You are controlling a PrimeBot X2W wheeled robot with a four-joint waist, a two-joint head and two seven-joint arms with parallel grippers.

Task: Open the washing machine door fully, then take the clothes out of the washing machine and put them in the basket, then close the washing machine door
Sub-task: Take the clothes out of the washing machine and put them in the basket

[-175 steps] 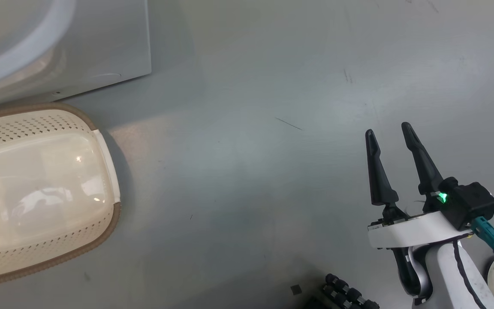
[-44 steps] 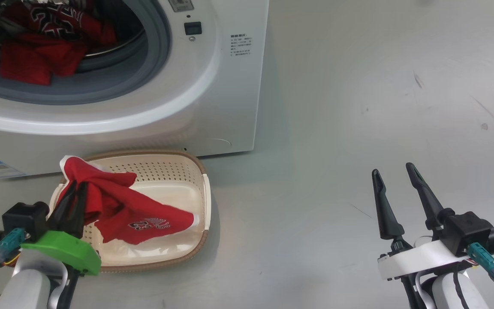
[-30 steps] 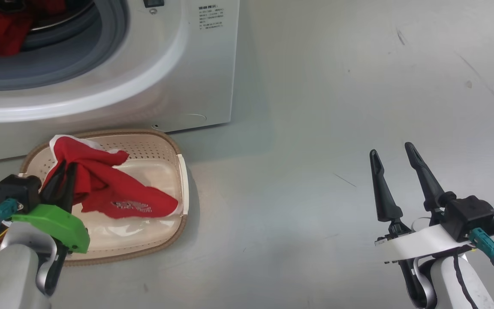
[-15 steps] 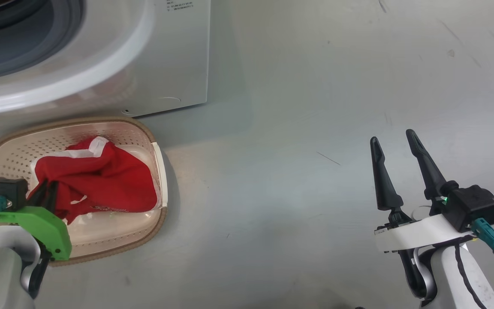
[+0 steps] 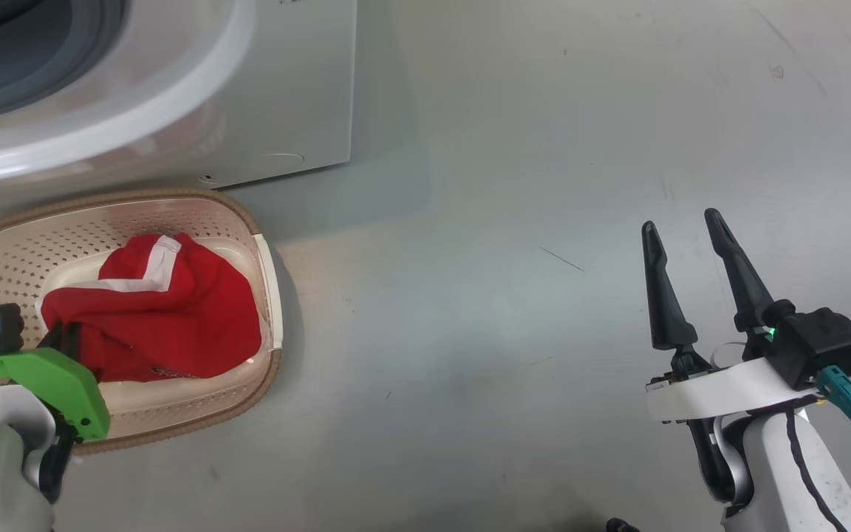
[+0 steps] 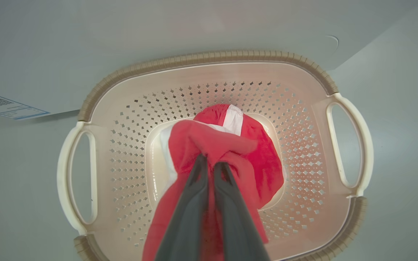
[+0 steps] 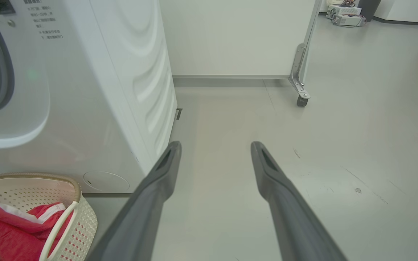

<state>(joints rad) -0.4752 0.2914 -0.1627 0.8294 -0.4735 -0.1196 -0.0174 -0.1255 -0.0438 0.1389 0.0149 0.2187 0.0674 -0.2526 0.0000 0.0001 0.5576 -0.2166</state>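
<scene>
Now left gripper (image 6: 210,163) is clamping the clothes (image 6: 249,152) low inside the basket (image 6: 209,56); right gripper (image 5: 679,220) is idling, spread. Risk: cloth clinging to parting jaws, riding back out.

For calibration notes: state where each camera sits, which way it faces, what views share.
Head view: on the head, looking down at floor, washing machine, basket; left gripper and right gripper at lower corners.
Left wrist view: above the basket, looking down into it; own fingers shut on the red garment.
Right wrist view: low, facing along the floor past the washing machine; own fingers open.
Shared: basket, red garment.
</scene>
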